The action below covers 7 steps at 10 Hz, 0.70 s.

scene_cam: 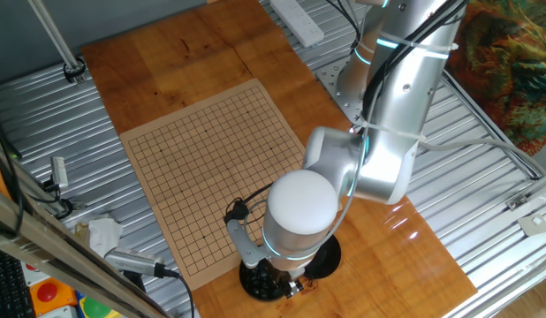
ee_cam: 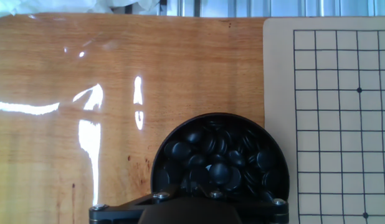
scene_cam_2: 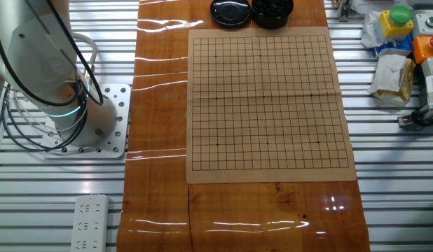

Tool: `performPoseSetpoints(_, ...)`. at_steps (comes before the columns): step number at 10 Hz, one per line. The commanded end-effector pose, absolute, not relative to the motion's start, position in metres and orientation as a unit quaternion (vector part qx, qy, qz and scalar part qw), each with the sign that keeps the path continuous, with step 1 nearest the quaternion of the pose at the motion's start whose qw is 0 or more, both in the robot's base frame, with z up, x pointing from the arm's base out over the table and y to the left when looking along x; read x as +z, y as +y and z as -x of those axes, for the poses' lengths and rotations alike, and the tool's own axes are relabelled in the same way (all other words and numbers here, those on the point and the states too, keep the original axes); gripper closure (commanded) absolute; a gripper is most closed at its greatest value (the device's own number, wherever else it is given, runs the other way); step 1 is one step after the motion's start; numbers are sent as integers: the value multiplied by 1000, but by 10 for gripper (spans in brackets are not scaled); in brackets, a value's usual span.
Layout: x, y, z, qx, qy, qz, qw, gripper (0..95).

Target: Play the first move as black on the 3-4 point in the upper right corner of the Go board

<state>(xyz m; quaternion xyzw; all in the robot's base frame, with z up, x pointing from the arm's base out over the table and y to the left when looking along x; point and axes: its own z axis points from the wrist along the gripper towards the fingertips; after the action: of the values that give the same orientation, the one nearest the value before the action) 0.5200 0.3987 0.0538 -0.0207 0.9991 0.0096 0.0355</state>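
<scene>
The Go board (scene_cam_2: pixel 265 98) lies on the wooden tabletop, and its grid shows no stones. At one short edge stands a round black bowl (ee_cam: pixel 220 158) filled with several glossy black stones (ee_cam: pixel 225 174); I cannot single out one black stone as held. The flat black lid (scene_cam_2: pixel 231 12) lies beside the bowl (scene_cam_2: pixel 272 12). In one fixed view my gripper (scene_cam: pixel 275 281) reaches down into the bowl (scene_cam: pixel 255 284), with the arm's white wrist above it. In the hand view only the dark gripper housing (ee_cam: pixel 186 211) shows along the bottom edge. The fingertips are hidden, so their gap cannot be read.
The robot base (scene_cam_2: pixel 62 119) is bolted left of the wooden top. A white power strip (scene_cam_2: pixel 89 224) lies on the slatted metal. Bags and a yellow-green item (scene_cam_2: pixel 399 19) crowd the side near the bowl, with cables (scene_cam_2: pixel 416 119) there too.
</scene>
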Motion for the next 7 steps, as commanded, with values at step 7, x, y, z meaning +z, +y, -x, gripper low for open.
performPoseSetpoints(7, 52, 397, -521, 9, 998, 46, 36, 760)
